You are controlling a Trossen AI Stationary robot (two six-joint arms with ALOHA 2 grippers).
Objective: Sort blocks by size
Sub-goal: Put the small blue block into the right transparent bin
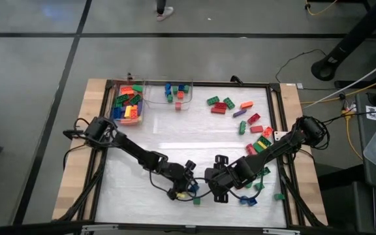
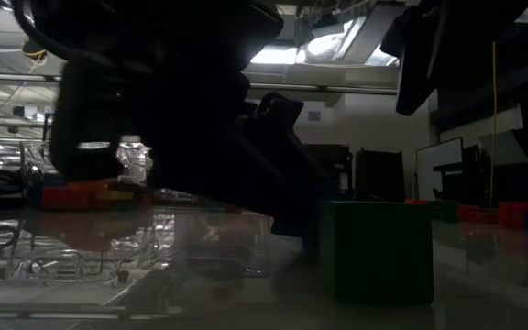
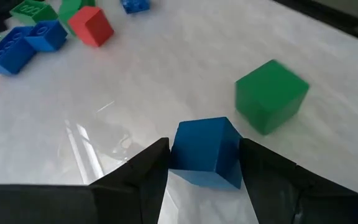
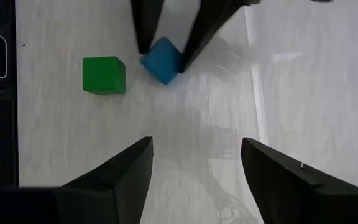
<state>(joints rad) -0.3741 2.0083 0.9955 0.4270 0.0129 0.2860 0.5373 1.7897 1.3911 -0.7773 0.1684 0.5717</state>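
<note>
Writing: none I can read on any brick or on table.
My left gripper (image 3: pixel 204 165): low at table's near edge, centre; jaws closed on small blue square plastic cube (image 3: pixel 207 151), one finger each side; cube sits on table.
My right gripper (image 4: pixel 194 162): just beside the left one, jaws apart, nothing between, facing blue cube.
Small green square plastic cube (image 3: pixel 270 94): near blue cube, not touching; smooth faces.
Loose studded plastic bricks (image 1: pixel 240 114): red, green, orange, purple, scattered on right half of table.
Two clear plastic trays (image 1: pixel 156 101): far-left corner; left one w/ many mixed bricks, right one w/ few.
White table surface (image 1: pixel 175 137): glossy, faint marbled texture.
</note>
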